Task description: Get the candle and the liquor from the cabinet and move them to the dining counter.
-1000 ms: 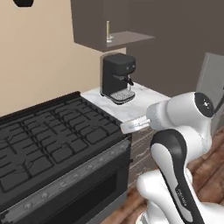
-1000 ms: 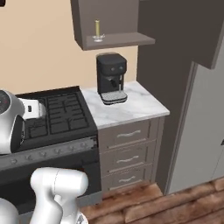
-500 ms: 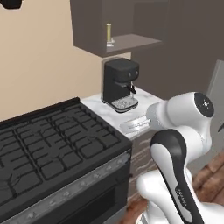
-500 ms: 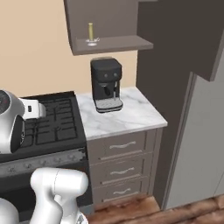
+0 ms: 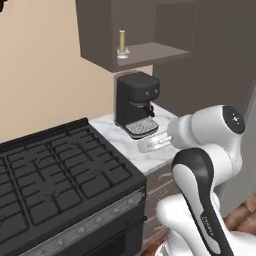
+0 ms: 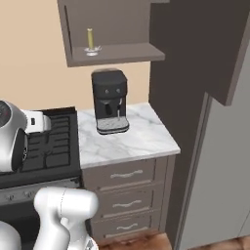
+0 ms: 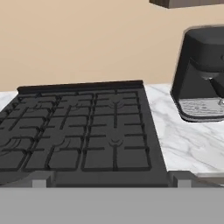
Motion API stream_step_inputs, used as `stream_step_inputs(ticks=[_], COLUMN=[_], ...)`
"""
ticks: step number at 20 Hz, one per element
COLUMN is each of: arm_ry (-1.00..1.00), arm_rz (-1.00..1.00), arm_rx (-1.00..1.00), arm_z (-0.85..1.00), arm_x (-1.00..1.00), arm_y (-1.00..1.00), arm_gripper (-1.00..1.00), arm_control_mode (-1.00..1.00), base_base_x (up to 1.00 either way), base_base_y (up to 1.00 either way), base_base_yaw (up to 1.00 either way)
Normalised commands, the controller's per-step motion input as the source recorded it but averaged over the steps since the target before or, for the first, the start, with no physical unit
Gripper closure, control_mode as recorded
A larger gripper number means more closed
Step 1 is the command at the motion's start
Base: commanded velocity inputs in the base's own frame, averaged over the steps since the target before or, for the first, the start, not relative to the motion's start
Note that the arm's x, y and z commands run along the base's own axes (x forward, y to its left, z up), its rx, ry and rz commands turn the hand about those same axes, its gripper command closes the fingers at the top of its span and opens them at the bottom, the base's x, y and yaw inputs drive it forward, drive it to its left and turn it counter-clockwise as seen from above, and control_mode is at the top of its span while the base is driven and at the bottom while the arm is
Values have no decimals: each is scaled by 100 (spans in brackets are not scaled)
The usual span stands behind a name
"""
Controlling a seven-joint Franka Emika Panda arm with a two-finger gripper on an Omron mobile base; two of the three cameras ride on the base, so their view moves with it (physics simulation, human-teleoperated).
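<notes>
I see the candle (image 5: 122,40), a slim pale-yellow stick, standing upright in its small clear dish holder near the front edge of the shelf inside the dark brown cabinet (image 5: 145,52), whose front stands open

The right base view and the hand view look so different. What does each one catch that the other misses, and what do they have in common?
The right base view alone takes in the candle standing in the open cabinet, the drawers under the counter and the robot's white arm. The hand view alone gives the whole stovetop close up, its grates plain to see. Both share the black coffee machine on the small marble counter, the stove beside it and the beige wall behind.
</notes>
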Motion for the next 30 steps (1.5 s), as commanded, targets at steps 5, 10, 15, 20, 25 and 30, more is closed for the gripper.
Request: stream_step_inputs(ticks=[5, 10, 15, 20, 25, 30], arm_ry=[0, 0, 0, 0, 0, 0], arm_rz=[0, 0, 0, 0, 0, 0], arm_rx=[0, 0, 0, 0, 0, 0], arm_z=[0, 0, 0, 0, 0, 0], arm_x=[0, 0, 0, 0, 0, 0], arm_y=[0, 0, 0, 0, 0, 0], arm_gripper=[-100, -100, -100, -100, -100, -100], arm_control_mode=[100, 100, 100, 100, 100, 100], base_base_x=[50, 54, 55, 54, 52, 60], base_base_y=[-37, -29, -30, -26, -32, -31], base_base_yaw=[13, 12, 13, 14, 14, 12])
